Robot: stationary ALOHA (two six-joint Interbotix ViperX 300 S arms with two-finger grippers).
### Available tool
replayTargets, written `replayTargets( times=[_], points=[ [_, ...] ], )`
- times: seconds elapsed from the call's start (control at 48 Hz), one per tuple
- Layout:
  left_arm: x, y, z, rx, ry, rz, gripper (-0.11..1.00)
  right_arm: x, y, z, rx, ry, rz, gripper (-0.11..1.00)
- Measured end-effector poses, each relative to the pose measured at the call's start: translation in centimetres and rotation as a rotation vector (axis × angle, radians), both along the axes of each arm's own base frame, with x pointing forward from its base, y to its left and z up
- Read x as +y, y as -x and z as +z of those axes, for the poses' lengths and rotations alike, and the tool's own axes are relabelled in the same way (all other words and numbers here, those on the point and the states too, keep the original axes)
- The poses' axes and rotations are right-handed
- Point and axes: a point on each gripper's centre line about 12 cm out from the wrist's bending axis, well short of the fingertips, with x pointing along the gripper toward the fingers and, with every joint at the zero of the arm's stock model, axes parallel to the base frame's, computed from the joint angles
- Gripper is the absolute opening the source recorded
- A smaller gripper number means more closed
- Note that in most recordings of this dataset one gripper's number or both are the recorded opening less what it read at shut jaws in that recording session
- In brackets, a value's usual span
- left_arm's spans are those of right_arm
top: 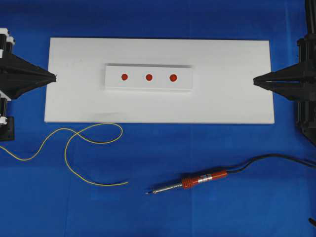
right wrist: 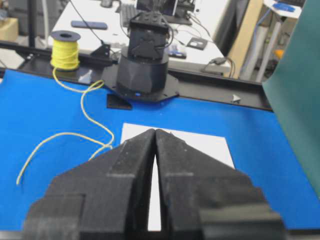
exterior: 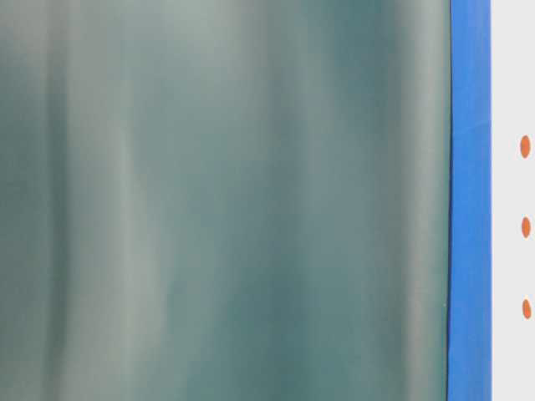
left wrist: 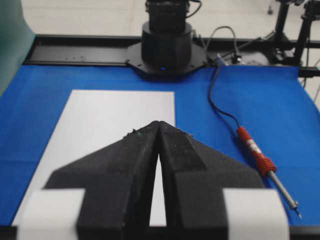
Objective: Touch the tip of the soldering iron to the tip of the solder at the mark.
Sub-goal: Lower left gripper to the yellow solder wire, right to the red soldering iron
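Observation:
The soldering iron (top: 197, 180) lies on the blue mat in front of the white board (top: 74, 98), its dark tip pointing left; the left wrist view shows the soldering iron (left wrist: 255, 152) at the right. The thin yellow solder (top: 66, 158) curls loosely on the mat at the front left, and the solder (right wrist: 60, 134) shows again in the right wrist view. Three red marks (top: 148, 77) sit on a raised white block mid-board. My left gripper (top: 55, 77) (left wrist: 158, 122) hangs shut and empty at the board's left edge. Shut and empty too, my right gripper (top: 254, 80) (right wrist: 155, 130) is at the right edge.
A yellow solder spool (right wrist: 65, 50) stands behind the mat near the far arm's base. The iron's black cable (top: 276, 158) runs off to the right. A blurred green sheet (exterior: 226, 200) fills most of the table-level view, with the red marks (exterior: 526, 226) at its right edge.

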Motion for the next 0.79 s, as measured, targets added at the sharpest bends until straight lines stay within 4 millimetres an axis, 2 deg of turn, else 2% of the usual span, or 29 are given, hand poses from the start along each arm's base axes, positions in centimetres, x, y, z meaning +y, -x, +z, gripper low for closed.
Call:
replayTargets(
  times=[0.104,0.229,0.521,0.626,0.688,0.772,0.792],
  points=[
    [-0.7,-0.2,-0.1,0.012,0.0,-0.035,0.0,0.2,-0.1,-0.1,0.011,0.003,0.011,-0.06],
    [-1.7,-0.3,-0.3,0.021,-0.004,-0.086,0.0,1.2,-0.5,-0.3,0.035,-0.001,0.061,-0.06],
    [-5.2,-0.8,-1.5,0.069,-0.004,-0.246,0.0,6.0,-1.4,-1.8,0.112,-0.026,0.274,-0.06],
    [-6.9,-1.0,-2.1,0.081,-0.004,-0.319,0.01,7.5,-2.0,-2.6,0.147,-0.057,0.328,0.0],
    [-8.0,-1.2,-2.5,0.088,0.001,-0.361,0.1,8.3,-2.5,-3.3,0.172,-0.076,0.354,0.08],
    [-9.4,-1.5,-3.5,0.115,0.004,-0.414,0.31,9.2,-3.2,-4.4,0.218,-0.103,0.376,0.26],
    [-9.8,-1.6,-3.9,0.127,0.007,-0.428,0.39,9.5,-3.4,-4.6,0.23,-0.111,0.38,0.32]
  ],
)
